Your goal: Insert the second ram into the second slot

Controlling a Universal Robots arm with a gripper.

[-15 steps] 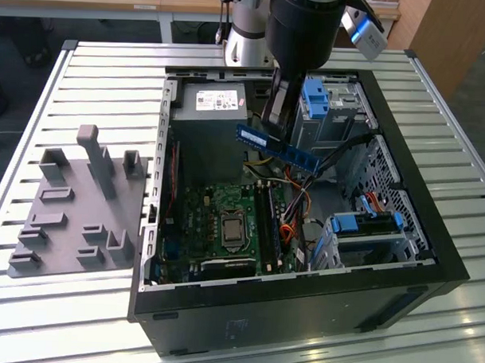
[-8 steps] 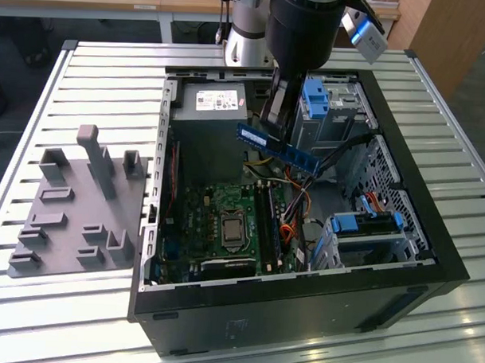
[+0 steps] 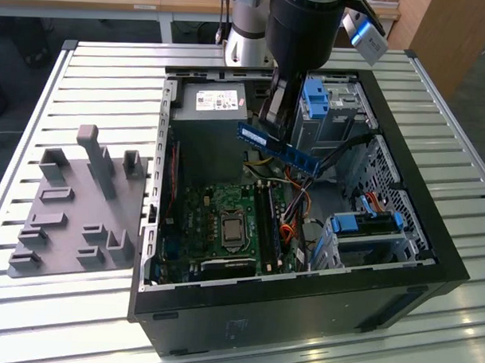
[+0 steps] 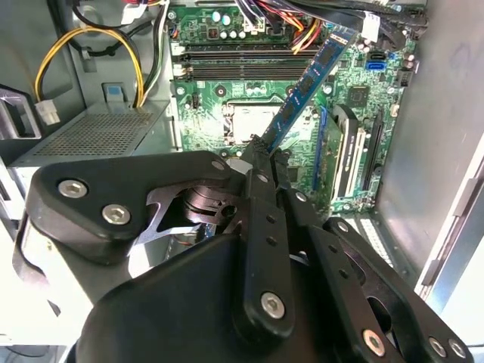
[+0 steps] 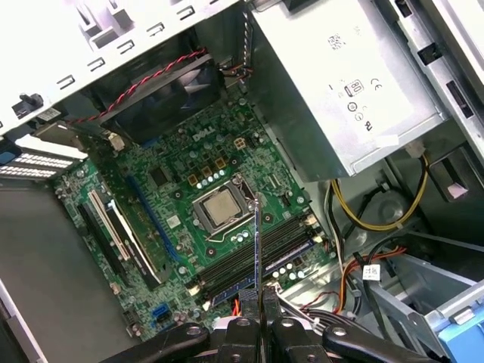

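My gripper is shut on the middle of the second ram, a thin blue stick that hangs tilted in the air over the open computer case. In the second wrist view the second ram runs from the fingertips out over the motherboard. The first wrist view has the second ram edge-on, above the long dark memory slots beside the processor socket. These slots lie well below the stick. Which of them is the second slot I cannot tell.
A grey power supply sits at the back of the case. Blue-trimmed drive cages and orange and red cables crowd the exterior view's right. A grey fixture plate with pegs lies on the slatted table at the exterior view's left.
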